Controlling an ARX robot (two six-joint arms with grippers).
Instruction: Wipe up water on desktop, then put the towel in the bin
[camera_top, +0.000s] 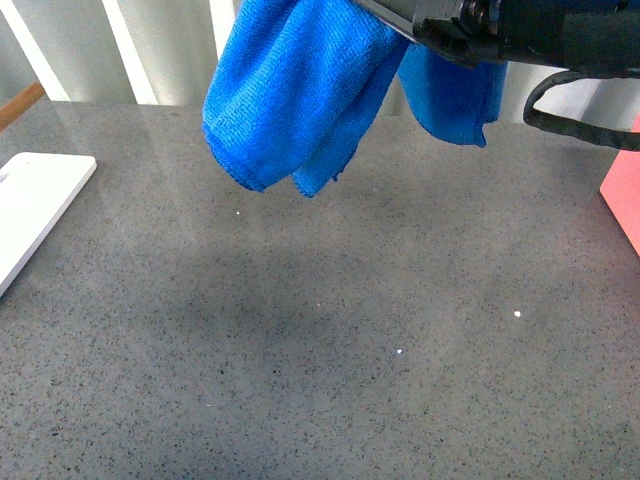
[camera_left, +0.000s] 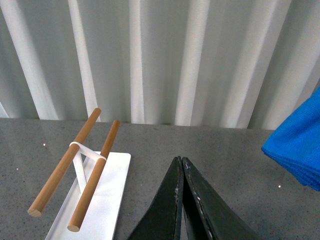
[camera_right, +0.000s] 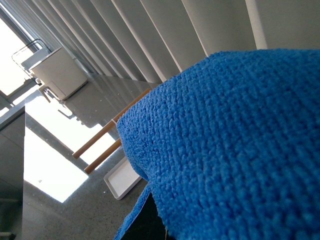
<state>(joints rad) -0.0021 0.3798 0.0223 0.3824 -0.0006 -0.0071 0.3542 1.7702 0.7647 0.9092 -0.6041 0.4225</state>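
Grey desktop (camera_top: 320, 380) reads dry, no puddle visible, only white specks. Towel (camera_top: 290, 90) is bunched and clear of the surface, its folds hanging down over the far side from the right gripper (camera_top: 435, 30). The jaws are buried in cloth, judged clamped on it. Left gripper (camera_left: 180, 167) is pinched together and empty, well apart from the towel. Pink object (camera_top: 625, 200) at the right edge — maybe the bin, cannot tell. Left wrist view shows a rod rack (camera_left: 75, 165) on the tray (camera_top: 40, 200) — front view catches only part of the tray and a rod's end. Right wrist view is mostly towel.
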